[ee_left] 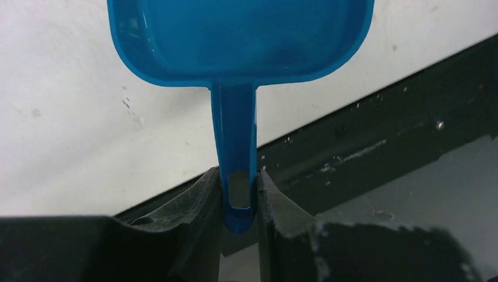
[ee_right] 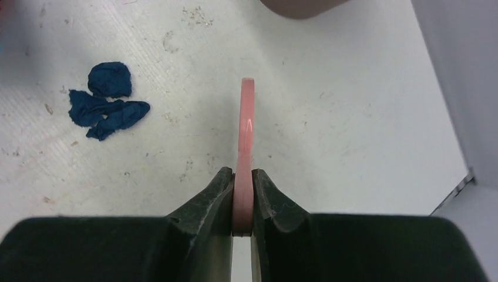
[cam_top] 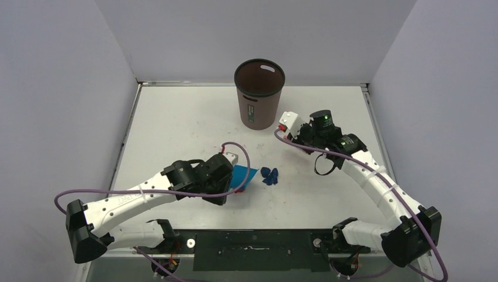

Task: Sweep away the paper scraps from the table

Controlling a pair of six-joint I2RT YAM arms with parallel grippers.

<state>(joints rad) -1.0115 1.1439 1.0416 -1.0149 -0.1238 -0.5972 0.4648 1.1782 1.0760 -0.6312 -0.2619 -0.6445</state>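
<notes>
Paper scraps (ee_right: 106, 106), dark blue and crumpled, lie bunched on the table (cam_top: 176, 123) just beside the blue dustpan (ee_left: 241, 41); they look light, soft and likely to skitter, so better brushed than pinched. Left gripper (ee_left: 239, 188) clamps the dustpan's handle; right gripper (ee_right: 243, 182) is closed tight on the pink brush handle (ee_right: 246, 123).

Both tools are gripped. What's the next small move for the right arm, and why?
Probably swing the right gripper and its pink brush over to the right of the paper scraps. They lie just off the lip of the blue dustpan, held by its handle in the left gripper, while the brush is off near the bin.
</notes>
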